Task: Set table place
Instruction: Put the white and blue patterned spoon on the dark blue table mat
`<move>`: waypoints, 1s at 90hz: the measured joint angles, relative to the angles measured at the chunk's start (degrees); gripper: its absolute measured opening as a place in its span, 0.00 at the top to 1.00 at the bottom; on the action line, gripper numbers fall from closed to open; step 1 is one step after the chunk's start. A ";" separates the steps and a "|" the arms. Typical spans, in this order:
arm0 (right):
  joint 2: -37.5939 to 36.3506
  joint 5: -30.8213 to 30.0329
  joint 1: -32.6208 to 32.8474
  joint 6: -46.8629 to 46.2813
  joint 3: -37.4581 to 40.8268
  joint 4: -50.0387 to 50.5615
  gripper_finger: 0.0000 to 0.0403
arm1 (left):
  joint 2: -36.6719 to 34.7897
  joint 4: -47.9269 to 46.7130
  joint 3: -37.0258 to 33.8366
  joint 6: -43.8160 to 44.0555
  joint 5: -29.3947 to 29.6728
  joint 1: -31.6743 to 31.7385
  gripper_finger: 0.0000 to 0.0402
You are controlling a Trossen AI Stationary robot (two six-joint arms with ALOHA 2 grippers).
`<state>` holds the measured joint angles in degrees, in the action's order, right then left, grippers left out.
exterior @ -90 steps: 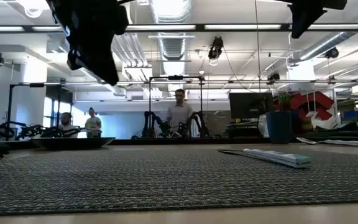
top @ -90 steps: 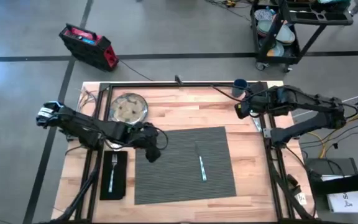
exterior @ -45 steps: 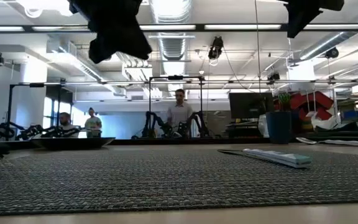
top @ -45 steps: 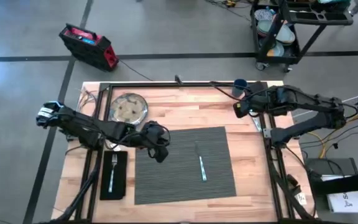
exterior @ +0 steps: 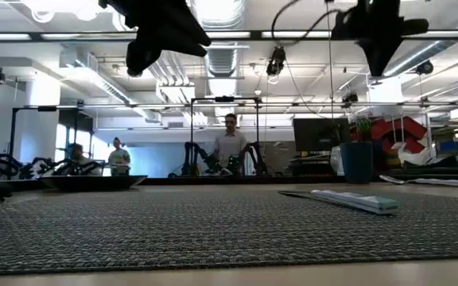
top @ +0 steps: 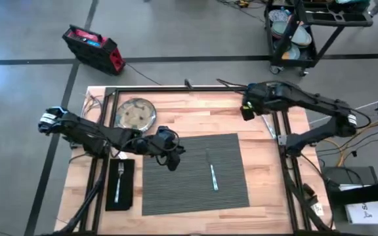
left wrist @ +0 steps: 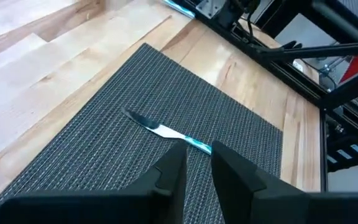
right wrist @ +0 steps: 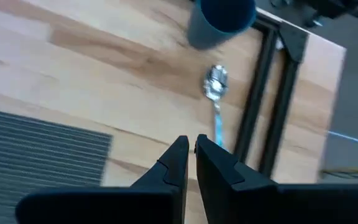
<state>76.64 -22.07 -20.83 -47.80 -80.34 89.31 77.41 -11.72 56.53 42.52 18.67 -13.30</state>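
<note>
Wooden planks of the table (top: 195, 121) lie under everything you are working with. Nearest you sits one dark grey placemat (top: 194, 174) with one knife (top: 213, 177) lying on it, right of centre. Just left of the mat you have one black napkin (top: 119, 185) carrying one fork (top: 118, 181). Your left gripper (top: 170, 157) hangs over the mat's far left corner; its fingers (left wrist: 173, 171) stand nearly together with a narrow slit between them, holding nothing. Farther back on the left lies one round silvery plate (top: 136, 113). Your right gripper (top: 247, 113) hovers above bare wood near the far right corner, fingers (right wrist: 176, 163) almost closed and empty. Its wrist view shows you one spoon (right wrist: 215, 93) beside the black rail and one dark blue cup (right wrist: 219, 22) beyond it. Three people (exterior: 229, 143) stand in the room behind.
</note>
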 joint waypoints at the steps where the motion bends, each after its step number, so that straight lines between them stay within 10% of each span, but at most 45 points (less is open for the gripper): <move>1: 0.39 0.01 -0.50 0.69 0.00 0.04 0.97 | 0.00 0.02 0.00 0.00 0.00 0.00 0.85; 48: 7.51 3.28 -20.08 15.65 6.46 -7.31 0.97 | 0.00 0.16 0.00 0.00 0.26 0.00 0.85; 90: 5.70 6.20 -23.15 11.11 24.69 -19.11 0.97 | 0.00 0.16 0.00 -1.55 0.24 0.02 0.85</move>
<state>82.35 -15.87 -43.98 -36.69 -55.65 70.20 77.41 -11.55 56.53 40.97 18.92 -13.28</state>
